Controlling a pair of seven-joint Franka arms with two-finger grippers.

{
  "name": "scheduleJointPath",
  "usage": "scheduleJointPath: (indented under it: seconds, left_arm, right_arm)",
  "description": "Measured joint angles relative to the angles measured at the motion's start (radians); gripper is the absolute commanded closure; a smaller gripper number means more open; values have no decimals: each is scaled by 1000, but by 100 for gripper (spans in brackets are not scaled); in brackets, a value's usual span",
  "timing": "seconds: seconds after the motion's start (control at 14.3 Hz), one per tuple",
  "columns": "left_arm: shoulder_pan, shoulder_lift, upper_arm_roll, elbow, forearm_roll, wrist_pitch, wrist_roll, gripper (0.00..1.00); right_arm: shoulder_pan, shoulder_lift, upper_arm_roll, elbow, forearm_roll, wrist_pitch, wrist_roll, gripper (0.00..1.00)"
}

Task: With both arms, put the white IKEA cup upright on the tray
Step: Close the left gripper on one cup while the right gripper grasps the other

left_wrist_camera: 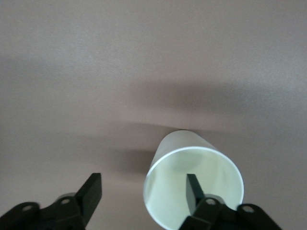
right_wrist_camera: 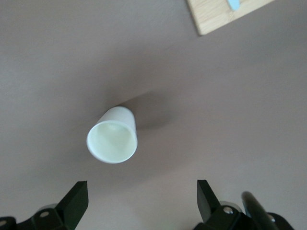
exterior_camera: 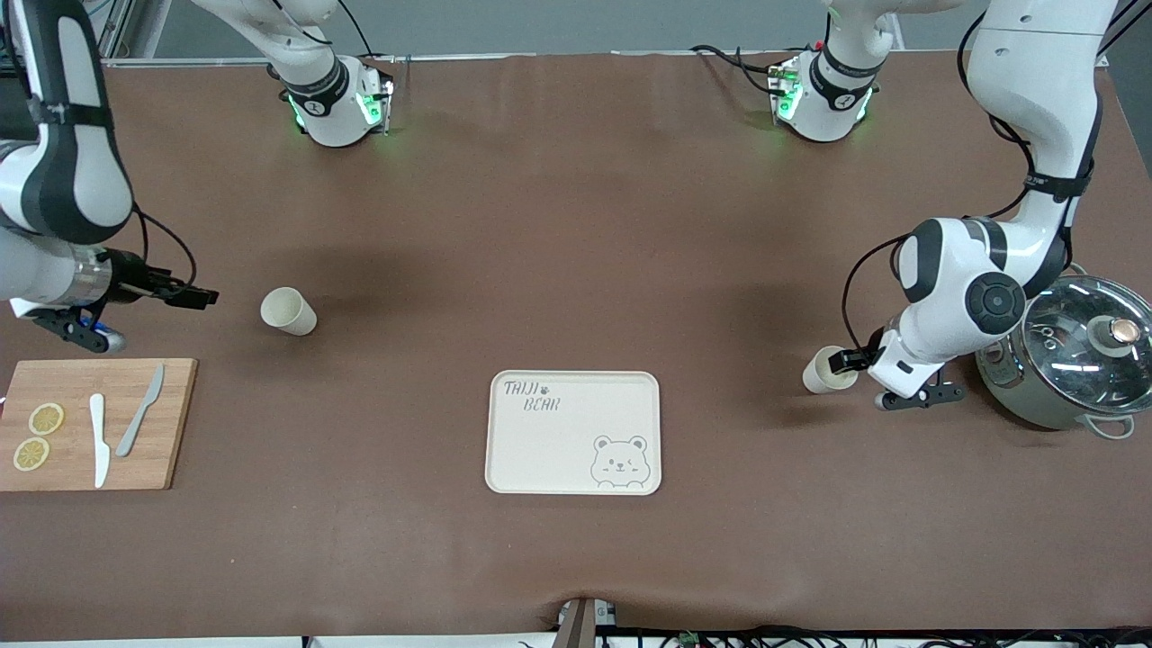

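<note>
Two white plastic cups stand upright: one near the left arm's desk edge, left gripper straddling its rim, one finger inside, not clamped. Other cup stands ahead of right gripper, wide open, empty. Cream rectangular tray sits mid-desk.

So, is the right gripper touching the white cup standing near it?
Apart. The right wrist view shows bare table between the open right gripper and the white cup.

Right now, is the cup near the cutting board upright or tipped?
Upright: the cup stands on its base, its open mouth facing up.
</note>
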Motion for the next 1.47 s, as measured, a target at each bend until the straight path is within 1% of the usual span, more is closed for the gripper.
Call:
scheduleJointPath:
  seconds: [0.14, 0.21, 0.28, 0.35, 0.49, 0.56, 0.84, 0.98, 1.05, 1.26, 1.33, 1.4, 1.47]
  left_arm:
    - [0, 7, -1, 0, -4, 9, 0, 61]
    - [0, 10, -1, 0, -4, 11, 0, 77]
    - [0, 14, -2, 0, -4, 13, 0, 95]
    - [0, 18, -2, 0, -4, 15, -1, 100]
    - [0, 22, -2, 1, -25, 18, -5, 100]
    - [0, 22, -3, 1, -44, 19, -5, 100]
    - [-2, 22, -8, 8, -53, 19, -5, 100]
    - [-3, 22, -13, 12, -53, 19, -5, 100]
    - [-3, 22, -14, 14, -53, 19, -5, 100]
    - [-3, 21, -17, 27, -54, 19, -5, 100]
    - [-2, 20, -23, 34, -54, 19, -6, 100]
    - [-3, 20, -34, 43, -55, 19, -9, 100]
    - [-4, 19, -44, 57, -55, 16, -14, 100]
  right_arm:
    - [9, -12, 0, -27, 0, 6, 14, 0]
    - [8, -11, -3, -46, 0, 26, 15, 0]
    - [7, -11, -5, -72, 0, 73, 15, 0]
    - [7, -11, -6, -110, 0, 152, 15, 0]
    - [7, -10, -7, -201, 0, 330, 15, 0]
    - [7, -10, -7, -239, 0, 383, 15, 0]
    - [12, -11, -4, -312, 0, 450, 15, 0]
    - [27, -11, -2, -366, 0, 540, 15, 0]
    - [34, -11, -1, -393, 0, 575, 15, 6]
    - [42, -11, -1, -432, 0, 609, 16, 8]
    - [46, -12, -1, -437, 0, 609, 20, 28]
    - [51, -11, -1, -442, 0, 609, 31, 44]
    - [56, -12, 0, -445, 0, 609, 44, 49]
